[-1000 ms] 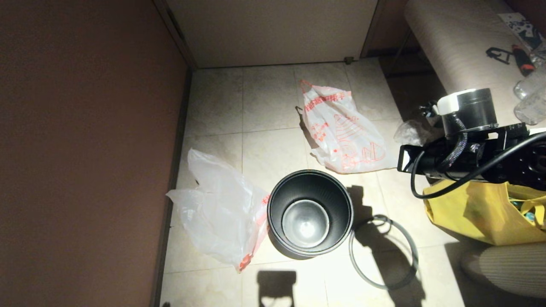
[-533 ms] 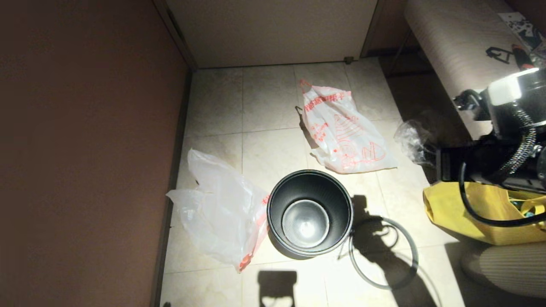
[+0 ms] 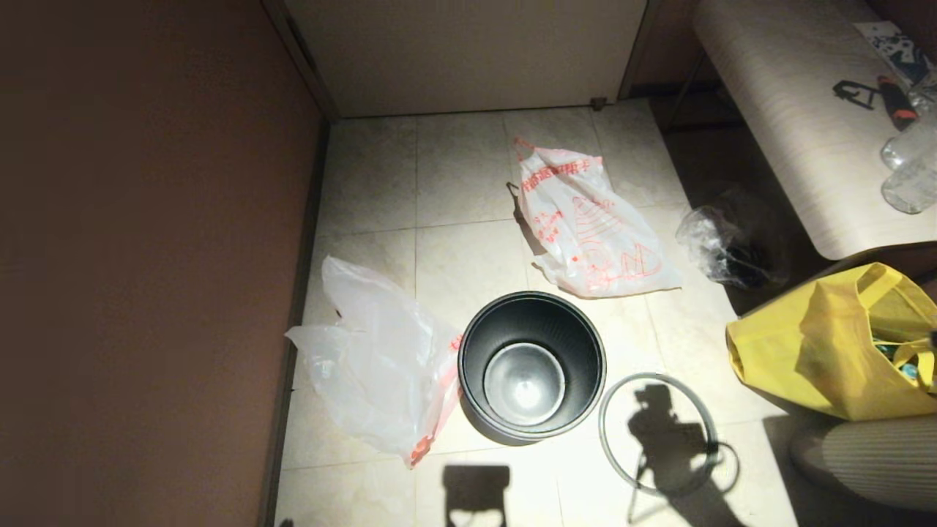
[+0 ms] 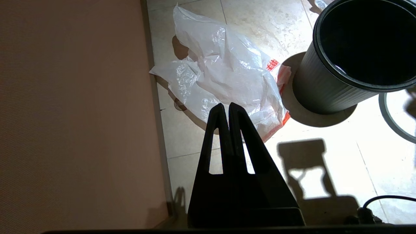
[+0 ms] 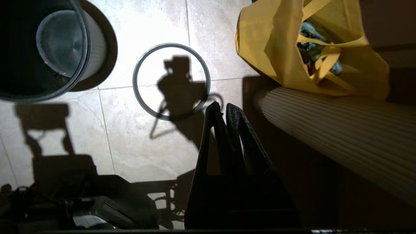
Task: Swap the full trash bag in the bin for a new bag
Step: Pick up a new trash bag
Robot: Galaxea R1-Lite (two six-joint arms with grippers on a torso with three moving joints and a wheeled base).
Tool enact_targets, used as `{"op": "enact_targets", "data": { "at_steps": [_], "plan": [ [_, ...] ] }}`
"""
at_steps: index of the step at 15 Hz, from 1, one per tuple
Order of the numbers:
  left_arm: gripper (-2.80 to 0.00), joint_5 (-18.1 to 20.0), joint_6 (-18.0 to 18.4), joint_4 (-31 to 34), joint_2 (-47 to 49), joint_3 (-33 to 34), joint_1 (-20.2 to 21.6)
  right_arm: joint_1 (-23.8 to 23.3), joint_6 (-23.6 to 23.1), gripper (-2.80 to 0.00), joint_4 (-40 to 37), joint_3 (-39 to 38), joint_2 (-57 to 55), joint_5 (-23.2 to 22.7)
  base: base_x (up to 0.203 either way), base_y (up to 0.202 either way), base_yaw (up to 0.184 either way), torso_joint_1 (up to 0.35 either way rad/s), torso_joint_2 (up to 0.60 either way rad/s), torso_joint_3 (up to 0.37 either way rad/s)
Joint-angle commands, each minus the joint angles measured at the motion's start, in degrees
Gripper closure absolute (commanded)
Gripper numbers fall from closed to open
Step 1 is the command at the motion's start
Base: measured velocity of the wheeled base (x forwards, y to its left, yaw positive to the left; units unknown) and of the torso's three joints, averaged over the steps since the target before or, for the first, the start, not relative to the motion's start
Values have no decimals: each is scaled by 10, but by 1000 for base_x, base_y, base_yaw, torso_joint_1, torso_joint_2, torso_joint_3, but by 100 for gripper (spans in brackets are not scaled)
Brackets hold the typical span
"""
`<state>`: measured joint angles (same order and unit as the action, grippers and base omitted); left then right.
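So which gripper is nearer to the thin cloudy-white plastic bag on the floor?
Left. The left gripper hangs shut high up, well short of the cloudy-white bag; the right gripper, also shut, is past the black bin, near the grey hoop.

Right arm gone from head view, withdrawn off right of bin. Its shadow now falls inside grey hoop beside bin. Yellow tote now unobstructed.
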<state>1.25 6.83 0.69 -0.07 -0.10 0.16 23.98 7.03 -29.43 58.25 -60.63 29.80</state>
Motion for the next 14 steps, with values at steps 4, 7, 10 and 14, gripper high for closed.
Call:
{"op": "enact_targets", "data": {
  "at_steps": [4, 7, 10, 14],
  "plan": [
    [0, 0, 0, 0, 1, 0, 0, -3, -49, 0, -47, -25, 259, -55, 0, 0, 0, 0, 0, 0],
    [0, 0, 0, 0, 1, 0, 0, -51, -43, 0, -88, -43, 382, -155, 0, 0, 0, 0, 0, 0],
    [0, 0, -1, 0, 0, 0, 0, -149, -2, 0, -123, -55, 442, -319, 0, 0, 0, 0, 0, 0],
    [0, 0, 0, 0, 1, 0, 0, -155, 8, 0, -143, -44, 446, -353, 0, 0, 0, 0, 0, 0]
  ]
}}
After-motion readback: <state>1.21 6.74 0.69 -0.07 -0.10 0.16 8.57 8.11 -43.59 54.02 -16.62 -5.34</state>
